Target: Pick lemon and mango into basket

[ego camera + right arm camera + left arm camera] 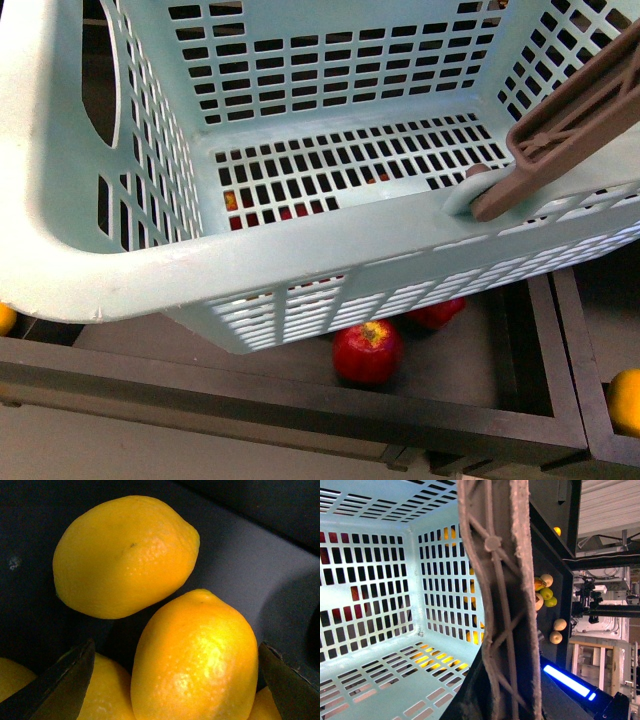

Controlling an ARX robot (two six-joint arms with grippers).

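Lemon (195,655) sits within spread right end effector (175,680).

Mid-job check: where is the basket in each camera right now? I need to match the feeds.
Front view: the basket fills most of the frame, near rim crossing the lower half.
Left wrist view: its slotted inside fills the picture beside the handle.
Right wrist view: not in it; only lemons between the right gripper's fingers.
Shared landmark: the brown-grey handle, seen in the front and left wrist views.
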